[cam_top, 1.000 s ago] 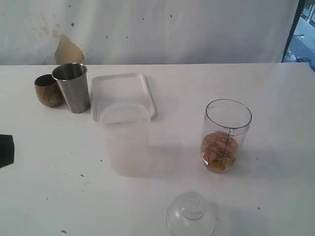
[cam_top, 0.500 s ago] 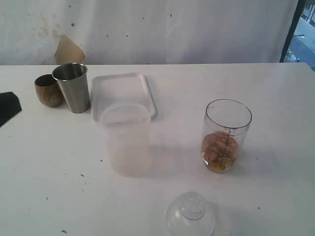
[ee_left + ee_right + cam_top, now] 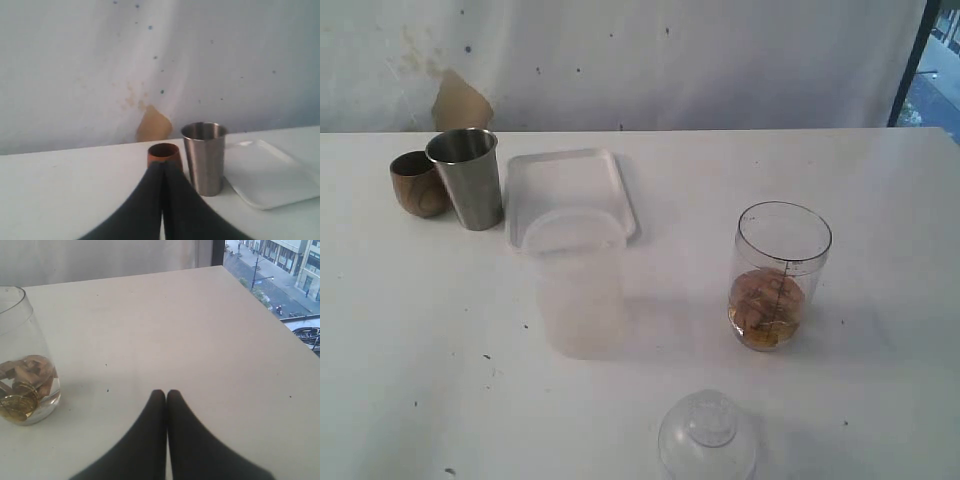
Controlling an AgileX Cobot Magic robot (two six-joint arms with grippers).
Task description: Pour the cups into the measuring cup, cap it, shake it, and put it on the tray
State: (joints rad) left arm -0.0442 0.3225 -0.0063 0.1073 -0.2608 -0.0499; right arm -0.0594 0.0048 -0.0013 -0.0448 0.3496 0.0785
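The bench [image 3: 880, 200] is seen from above, toward the wall [image 3: 720, 60], by the exterior view. The steel tumbler [image 3: 467, 178] is shared with the low, near left wrist view, the measuring cup [image 3: 780, 275] with the right.

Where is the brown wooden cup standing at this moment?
In the exterior view the wooden cup stands at the far left of the table, close beside the steel cup, which separates it from the white tray.

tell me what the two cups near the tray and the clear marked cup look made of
Tall tumbler: likely stainless steel, brushed sheen with grey reflections. Short cup: apparently wood, brown with darker grain, smooth. Measuring cup: clear plastic by the look, though glass cannot be excluded; contents show through.
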